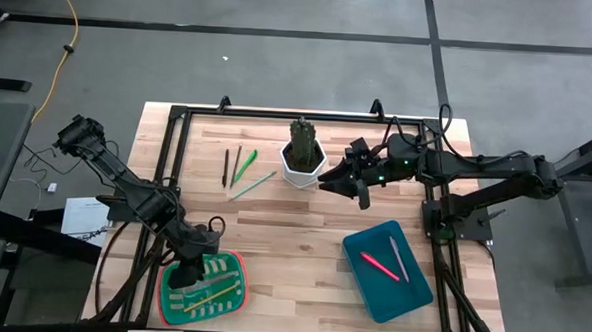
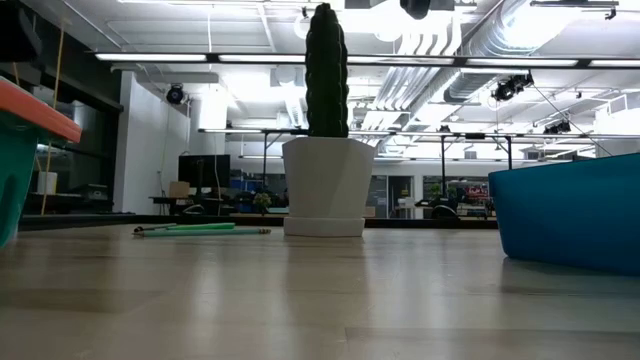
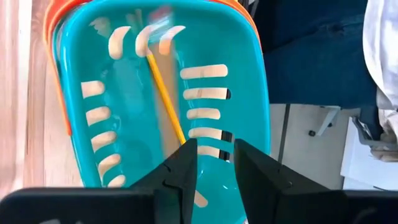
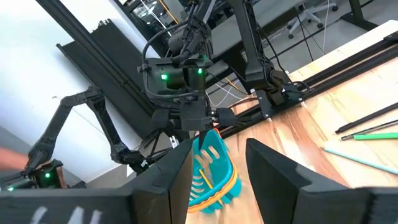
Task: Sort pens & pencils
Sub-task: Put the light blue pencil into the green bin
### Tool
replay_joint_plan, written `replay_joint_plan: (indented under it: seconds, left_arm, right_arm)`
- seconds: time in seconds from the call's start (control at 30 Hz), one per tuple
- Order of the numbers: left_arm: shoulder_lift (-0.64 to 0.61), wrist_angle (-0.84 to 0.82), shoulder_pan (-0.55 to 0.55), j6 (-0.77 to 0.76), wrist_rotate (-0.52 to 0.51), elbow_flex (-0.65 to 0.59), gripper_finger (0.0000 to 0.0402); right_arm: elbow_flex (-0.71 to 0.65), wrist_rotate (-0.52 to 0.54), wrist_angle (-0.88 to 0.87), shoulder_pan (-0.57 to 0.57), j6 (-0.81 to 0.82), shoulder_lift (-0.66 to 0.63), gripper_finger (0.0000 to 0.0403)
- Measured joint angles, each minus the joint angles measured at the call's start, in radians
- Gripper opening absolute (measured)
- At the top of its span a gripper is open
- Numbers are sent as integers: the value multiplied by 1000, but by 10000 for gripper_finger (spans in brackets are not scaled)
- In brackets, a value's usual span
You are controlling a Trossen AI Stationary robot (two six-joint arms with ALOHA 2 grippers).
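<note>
Pale wood planks made up the bench, and I had both arms over it. My left gripper hung over the teal slotted basket with the orange rim at the near left corner of the bench; in the left wrist view its fingers stood a little apart with nothing between them, directly above a yellow pencil lying lengthwise on the basket's floor. From above I saw that pencil lying slantwise in the basket.

My right gripper hovered just beside the white pot holding the dark cactus, at the far middle of the bench. Its fingers were spread and empty in the right wrist view.

The blue tray sat at the near right, with a pink-red pen and a pale grey pen lying in it side by side, apart.

Left of the pot, loose on the wood, lay two dark pencils, a bright green pen and a pale green pen, close together. In the low view they showed as a thin low cluster left of the pot.
</note>
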Motion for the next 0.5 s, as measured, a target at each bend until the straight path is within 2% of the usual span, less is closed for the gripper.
replay_joint_plan:
  seconds: [0.13,0.27,0.5]
  left_arm:
    - [0,2,0,0,-3,0,93]
    - [0,0,7,4,-51,0,93]
    - [-17,4,153,109,-160,0,93]
  right_arm:
    - [0,0,0,0,-8,0,140]
    - [0,0,0,0,-14,0,140]
    - [0,0,0,0,-15,0,140]
